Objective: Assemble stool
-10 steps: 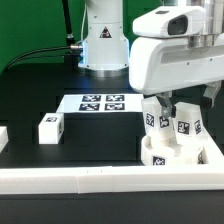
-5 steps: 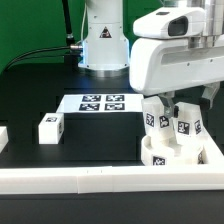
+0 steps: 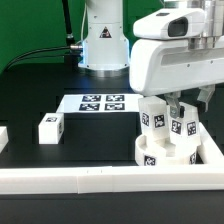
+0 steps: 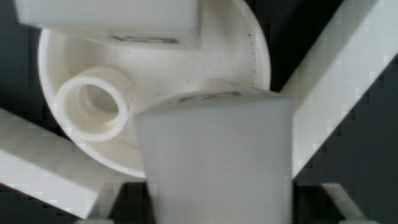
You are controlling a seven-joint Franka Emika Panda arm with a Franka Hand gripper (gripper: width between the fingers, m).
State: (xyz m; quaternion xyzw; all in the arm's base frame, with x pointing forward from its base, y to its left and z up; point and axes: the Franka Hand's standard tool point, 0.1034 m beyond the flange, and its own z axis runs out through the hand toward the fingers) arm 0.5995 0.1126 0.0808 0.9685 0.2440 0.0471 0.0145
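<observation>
The round white seat (image 3: 167,153) lies at the exterior view's right, in the corner of the white rails. One tagged leg (image 3: 151,120) stands upright on it. My gripper (image 3: 183,106) is shut on a second tagged leg (image 3: 181,128) and holds it upright on the seat beside the first. In the wrist view the held leg (image 4: 221,150) fills the middle between my gripper (image 4: 221,208), over the seat disc (image 4: 187,70) next to an open round socket (image 4: 95,106). A third leg block (image 3: 50,127) lies loose at the exterior view's left.
The marker board (image 3: 103,103) lies in front of the robot base (image 3: 104,45). A long white rail (image 3: 90,181) runs along the front and another (image 3: 213,150) along the right side. A white part (image 3: 3,138) shows at the left edge.
The held leg, the standing leg and the seat have shifted slightly toward the exterior view's left. The loose leg block has not moved.
</observation>
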